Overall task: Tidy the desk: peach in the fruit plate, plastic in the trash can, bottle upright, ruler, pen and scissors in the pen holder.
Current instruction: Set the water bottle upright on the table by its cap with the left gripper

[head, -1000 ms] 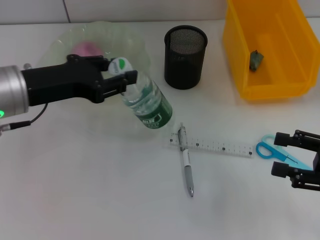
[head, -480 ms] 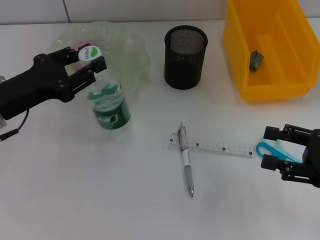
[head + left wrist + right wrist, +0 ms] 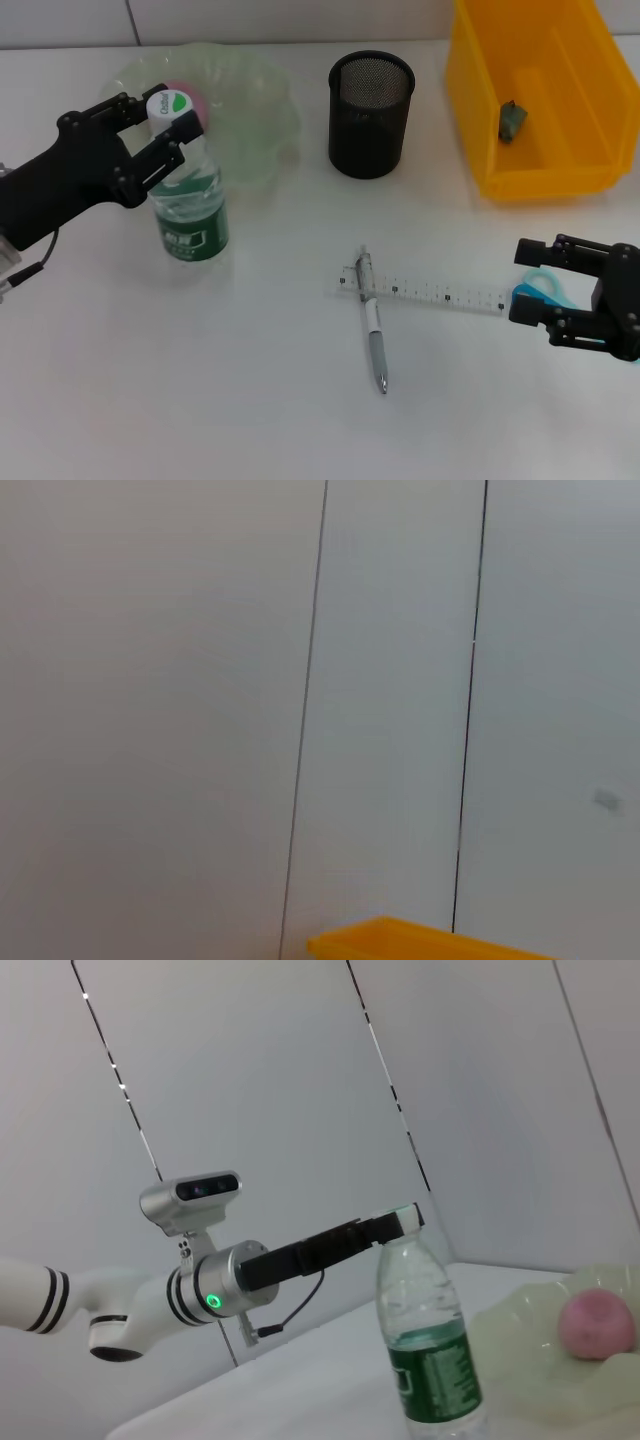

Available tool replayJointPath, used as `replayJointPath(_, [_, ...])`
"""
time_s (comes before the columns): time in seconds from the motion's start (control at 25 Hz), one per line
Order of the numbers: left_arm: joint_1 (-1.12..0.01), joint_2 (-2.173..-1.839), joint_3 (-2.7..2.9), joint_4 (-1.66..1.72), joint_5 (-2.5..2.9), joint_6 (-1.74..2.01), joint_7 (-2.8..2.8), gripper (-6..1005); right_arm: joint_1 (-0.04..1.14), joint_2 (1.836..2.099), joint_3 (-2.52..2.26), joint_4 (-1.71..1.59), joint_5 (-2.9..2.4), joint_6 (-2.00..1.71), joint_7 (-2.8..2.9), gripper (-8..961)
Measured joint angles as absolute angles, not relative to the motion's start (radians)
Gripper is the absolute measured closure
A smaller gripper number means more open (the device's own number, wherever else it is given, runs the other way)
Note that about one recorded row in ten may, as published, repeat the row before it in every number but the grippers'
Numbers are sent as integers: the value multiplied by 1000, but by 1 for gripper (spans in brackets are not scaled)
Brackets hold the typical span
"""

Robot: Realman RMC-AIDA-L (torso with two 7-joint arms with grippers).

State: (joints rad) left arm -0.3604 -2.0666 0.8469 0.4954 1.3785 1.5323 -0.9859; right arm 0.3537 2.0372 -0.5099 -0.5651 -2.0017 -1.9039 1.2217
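Observation:
The clear bottle (image 3: 190, 212) with a green label stands upright on the table in front of the fruit plate (image 3: 255, 95). My left gripper (image 3: 160, 125) is shut on its white cap. The right wrist view also shows the bottle (image 3: 430, 1355) and the left gripper (image 3: 392, 1224). The pink peach (image 3: 186, 96) lies in the plate. The ruler (image 3: 430, 294) and pen (image 3: 373, 328) lie crossed mid-table. My right gripper (image 3: 528, 282) is open over the blue scissors (image 3: 540, 284), which are mostly hidden. The plastic scrap (image 3: 512, 119) lies in the yellow bin (image 3: 470, 110).
The black mesh pen holder (image 3: 371, 115) stands at the back, between the plate and the yellow bin. The left wrist view shows only the wall and the bin's rim (image 3: 430, 944).
My left gripper has swung the bottle left from a tilted hold and stood it upright. My right gripper has moved left and now covers the scissors.

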Motion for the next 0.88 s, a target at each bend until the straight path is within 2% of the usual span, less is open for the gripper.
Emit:
replayJointPath(0.8, [-436,-2072,791,259,1339,1528,-767,559,368,2051,-518,-543,-2002,-1879,1217,204])
replayJointPath(0.88, [-436,-2073,790,243,1337,1528,-767,535,370,2052,-518,-542,-2002,-1876,1217,204])
